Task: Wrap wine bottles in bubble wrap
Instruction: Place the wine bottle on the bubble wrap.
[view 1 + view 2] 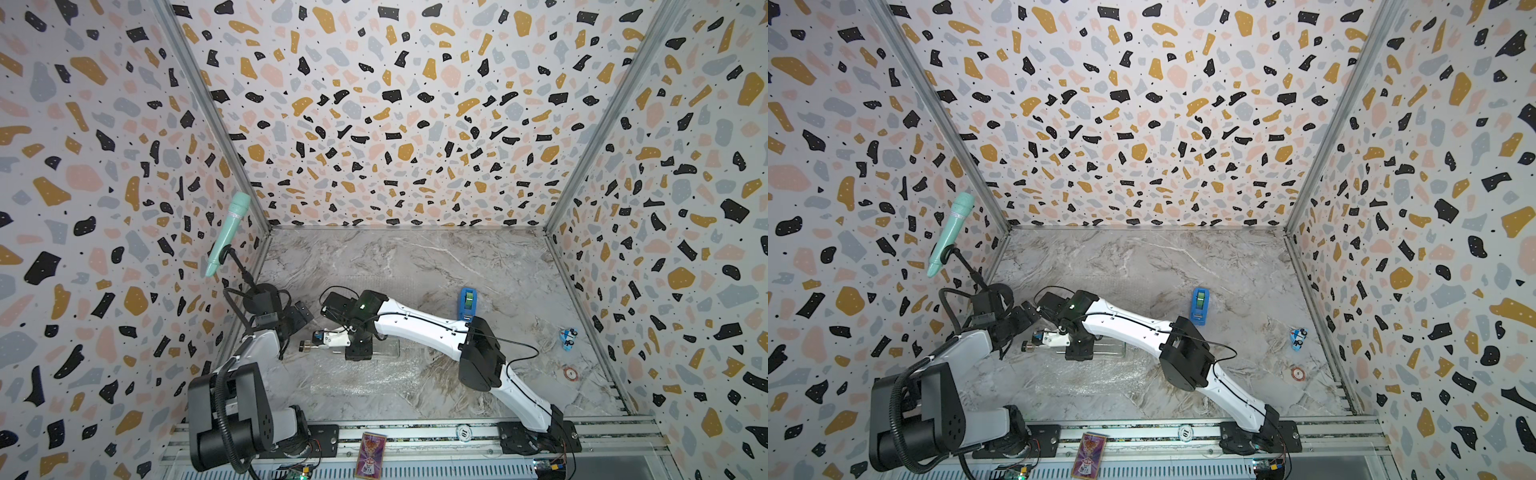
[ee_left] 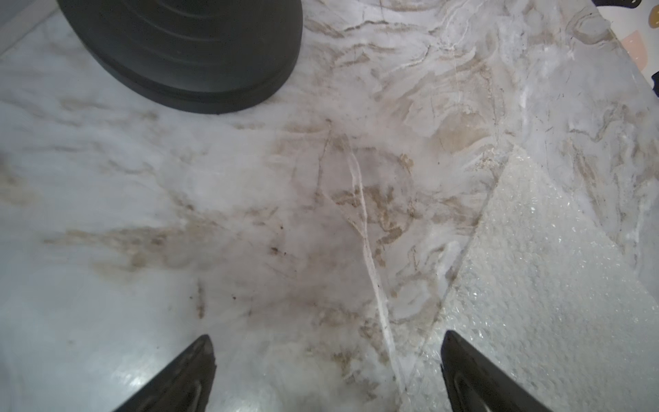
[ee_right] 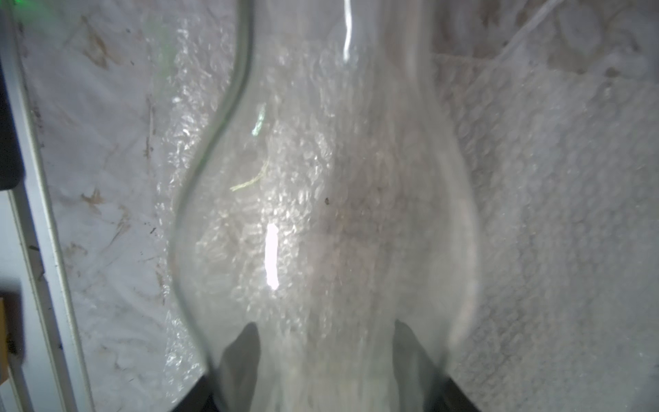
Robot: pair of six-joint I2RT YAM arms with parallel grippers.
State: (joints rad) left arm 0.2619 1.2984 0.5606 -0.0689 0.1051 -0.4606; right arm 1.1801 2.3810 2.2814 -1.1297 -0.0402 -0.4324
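The wine bottle (image 1: 386,348) lay sideways on the bubble wrap (image 1: 357,378), not yet wrapped.
The right tool (image 3: 326,330) clasped its body, cap pointing left; the left tool (image 2: 327,335) hung wide open at the wrap's left edge. The next move likely calls for folding an edge over.

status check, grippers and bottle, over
Left gripper open, empty, at the bubble wrap edge. Right gripper closed on the wine bottle, bottle horizontal over the wrap. Blue tape dispenser stands apart, not in the way.
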